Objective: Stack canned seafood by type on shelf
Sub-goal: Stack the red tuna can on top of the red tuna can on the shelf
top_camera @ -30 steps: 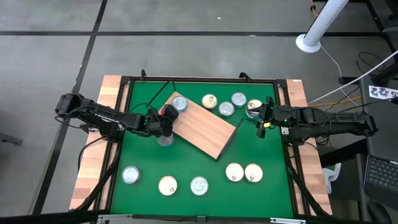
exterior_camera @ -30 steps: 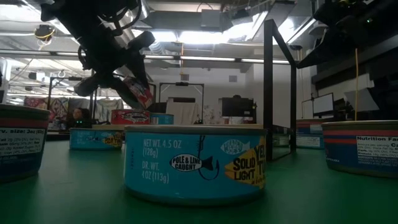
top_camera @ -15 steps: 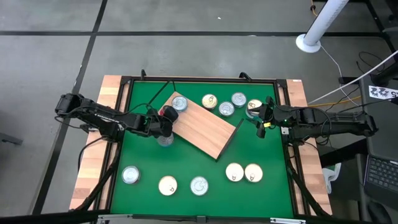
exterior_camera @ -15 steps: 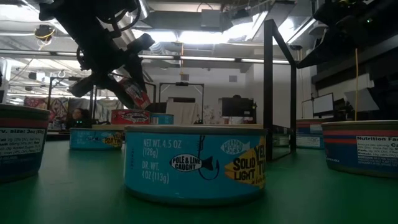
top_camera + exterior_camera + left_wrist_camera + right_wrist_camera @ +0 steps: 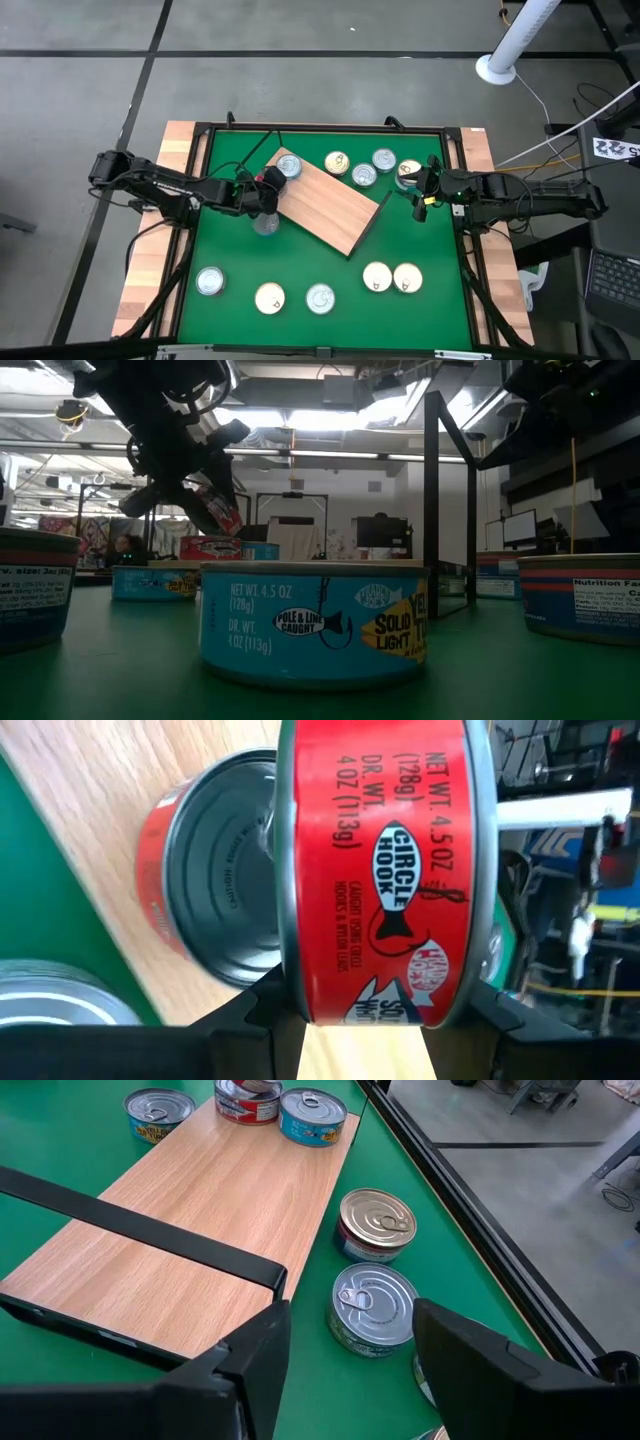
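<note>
My left gripper [image 5: 267, 184] is shut on a red-labelled tin [image 5: 385, 870]. It hangs over the left corner of the wood-grain shelf [image 5: 335, 205]. Just below it a second red tin [image 5: 205, 870] rests on its base on the shelf, with a blue tin [image 5: 313, 1115] beside it. A silver-lidded tin [image 5: 265, 224] sits on the green mat against the shelf's near-left edge. My right gripper [image 5: 350, 1380] waits open at the right, with nothing between its fingers, past the shelf's right corner. Two tins [image 5: 377, 1225] lie on the mat ahead of it. My left gripper pinches the red tin between its two fingers, one finger [image 5: 255, 1015] on each flat end [image 5: 290, 960]. The fingers come slanting down from the table's left. The tin stands on edge, its label facing the wrist camera. It is lifted clear, tilted above the red tin on the shelf [image 5: 210, 547].
Several tins [image 5: 364, 175] lie on the mat along the shelf's far side. Several more [image 5: 320, 297] lie in a row near the front edge, one blue tin [image 5: 315, 622] close before the low camera. A black frame [image 5: 200, 200] and wooden rails border the mat.
</note>
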Controlling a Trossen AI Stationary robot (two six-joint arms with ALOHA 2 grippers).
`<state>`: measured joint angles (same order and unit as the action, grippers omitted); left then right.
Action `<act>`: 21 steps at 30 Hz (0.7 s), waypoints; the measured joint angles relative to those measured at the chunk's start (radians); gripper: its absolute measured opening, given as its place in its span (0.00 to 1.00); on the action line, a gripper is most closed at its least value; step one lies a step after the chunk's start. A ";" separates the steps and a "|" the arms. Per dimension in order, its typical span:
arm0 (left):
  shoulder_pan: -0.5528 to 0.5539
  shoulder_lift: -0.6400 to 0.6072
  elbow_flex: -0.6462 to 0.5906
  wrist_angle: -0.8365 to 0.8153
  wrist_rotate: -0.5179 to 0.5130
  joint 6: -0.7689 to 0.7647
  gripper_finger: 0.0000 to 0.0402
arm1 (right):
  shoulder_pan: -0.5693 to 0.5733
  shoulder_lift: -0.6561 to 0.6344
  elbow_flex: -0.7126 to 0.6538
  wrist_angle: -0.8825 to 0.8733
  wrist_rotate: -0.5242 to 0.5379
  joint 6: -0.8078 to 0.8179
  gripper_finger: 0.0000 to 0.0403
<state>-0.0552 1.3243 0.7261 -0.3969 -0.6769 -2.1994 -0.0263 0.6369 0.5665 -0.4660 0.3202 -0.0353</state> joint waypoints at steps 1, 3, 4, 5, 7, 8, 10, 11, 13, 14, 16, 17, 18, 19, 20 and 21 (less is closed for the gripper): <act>0.000 0.000 0.000 0.001 0.000 -0.013 0.39 | 0.000 0.000 0.000 0.000 0.000 0.000 0.52; -0.001 0.000 0.000 0.001 0.000 -0.023 0.39 | 0.000 0.000 0.000 0.000 0.000 0.000 0.52; -0.001 0.000 0.000 0.002 0.000 -0.023 0.39 | 0.000 0.000 0.000 0.000 0.000 0.000 0.52; -0.001 0.000 0.000 0.004 0.000 -0.020 0.39 | 0.000 0.000 0.000 0.000 0.000 0.000 0.52; -0.001 0.000 0.000 0.010 0.001 -0.001 0.39 | 0.000 0.000 0.000 0.000 0.000 0.000 0.52; -0.001 0.000 0.000 0.012 0.003 0.009 0.39 | 0.000 0.000 0.000 0.000 0.000 0.000 0.52; -0.001 0.000 0.000 0.013 0.005 0.037 0.39 | 0.000 0.000 0.000 0.000 0.000 0.000 0.52; -0.001 0.000 0.000 0.013 0.007 0.046 0.39 | 0.000 0.000 0.000 0.000 0.000 0.000 0.52; -0.001 0.000 0.000 0.013 0.007 0.049 0.39 | 0.000 0.000 0.000 0.000 0.000 0.000 0.52; -0.001 0.000 0.000 0.013 0.007 0.051 0.39 | 0.000 0.000 0.000 0.000 0.000 0.000 0.52; -0.001 0.000 0.000 0.013 0.009 0.051 0.42 | 0.000 0.000 0.000 0.000 0.000 0.000 0.52; 0.000 0.000 0.000 0.013 0.017 0.051 0.45 | 0.000 0.000 0.000 0.000 0.000 0.000 0.52; 0.002 0.000 -0.001 0.012 0.022 0.052 0.48 | 0.000 0.000 0.000 0.000 0.000 0.000 0.52; 0.004 0.000 -0.001 0.013 0.025 0.052 0.51 | 0.000 0.000 0.000 0.000 0.000 0.000 0.52; 0.007 0.000 -0.001 0.013 0.026 0.051 0.53 | 0.000 0.000 0.000 0.000 0.000 0.000 0.52; 0.011 0.000 -0.001 0.013 0.025 0.051 0.56 | 0.000 0.000 0.000 0.000 0.000 0.000 0.52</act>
<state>-0.0443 1.3247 0.7254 -0.3843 -0.6515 -2.1487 -0.0261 0.6369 0.5664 -0.4657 0.3199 -0.0353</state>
